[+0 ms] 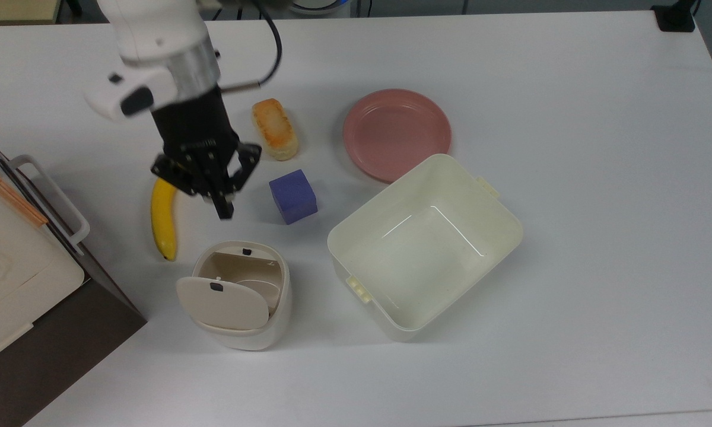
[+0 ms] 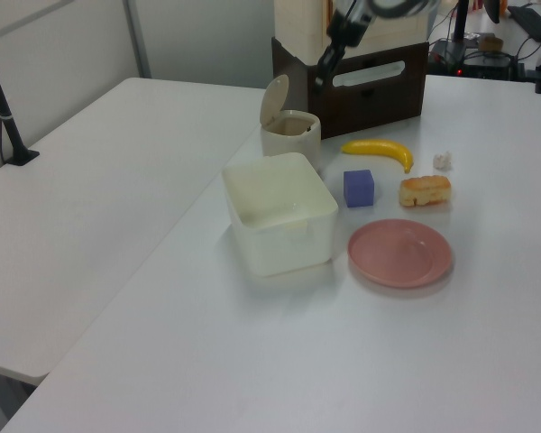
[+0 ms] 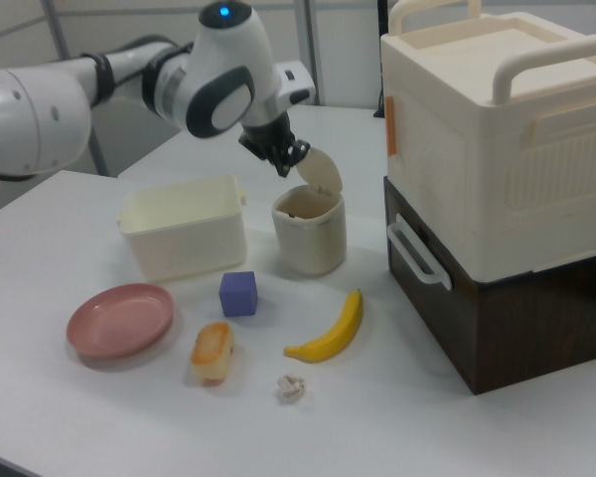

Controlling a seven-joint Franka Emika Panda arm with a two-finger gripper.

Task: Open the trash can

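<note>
**Inspector A:** Top view, starting at the left edge. What is recorded?

**Inspector B:** A cream storage box (image 1: 12, 284) on a dark base at nine o'clock. Next, a banana (image 1: 163, 219) lying on the white surface (image 1: 569, 178). The trash can (image 1: 240, 296) stands at about seven o'clock of the frame, just beside the banana's lower tip. Its lid (image 1: 222, 302) is swung up on the hinge and the interior is exposed.

**Inspector A:** The hand?

**Inspector B:** The hand (image 1: 222, 209) hangs at twelve o'clock of the trash can, clear of it. Its fingers are pressed together, nothing between them.

**Inspector A:** Continuing right?

**Inspector B:** A blue cube (image 1: 293, 196) at two o'clock of the trash can, a piece of bread (image 1: 275, 128) beyond it, then a pink plate (image 1: 396, 134). A lidless cream tub (image 1: 424, 246) sits at three o'clock of the trash can, touching the plate's near edge as seen.

**Inspector A:** Confirmation from the right view?

**Inspector B:** Lid raised there too; the hand (image 3: 283, 164) is level with the lid's edge.
</note>
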